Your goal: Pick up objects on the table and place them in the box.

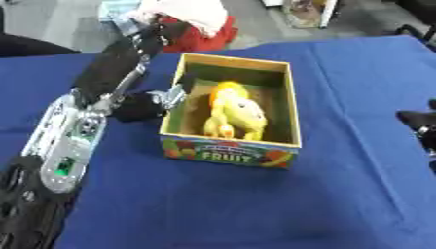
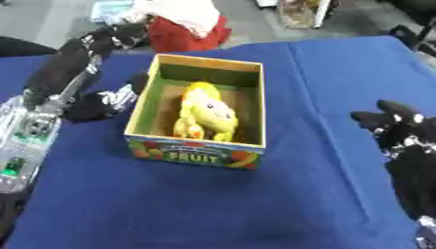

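Your left arm (image 1: 64, 146) enters from the lower left and runs up along the left side of the view — silver panels near the bottom, black casing above.

Your left hand (image 1: 145, 104) sits just beside the left wall of the box (image 1: 294, 104), well above the tabletop (image 1: 213, 204). Its fingers look bent toward the wall and are wide open, holding nothing, but the dark shape is hard to read, so you cannot tell for certain whether they touch the cardboard.

The box stands near the middle of the blue tabletop, open at the top, with green inner walls and a front panel printed with fruit pictures and the word FRUIT.

The toy (image 1: 234, 114) — yellow, with an orange top — lies inside the box on its floor, roughly central, its lower end toward the front wall. It is apart from both hands.

Your right hand (image 2: 396, 126) shows at the right edge in the right eye view, well apart from the box. Its black fingers are relaxed and slightly spread, holding nothing.

Beyond the far edge of the tabletop you see a red bundle (image 1: 208, 31) with white cloth (image 1: 191, 12) on top.
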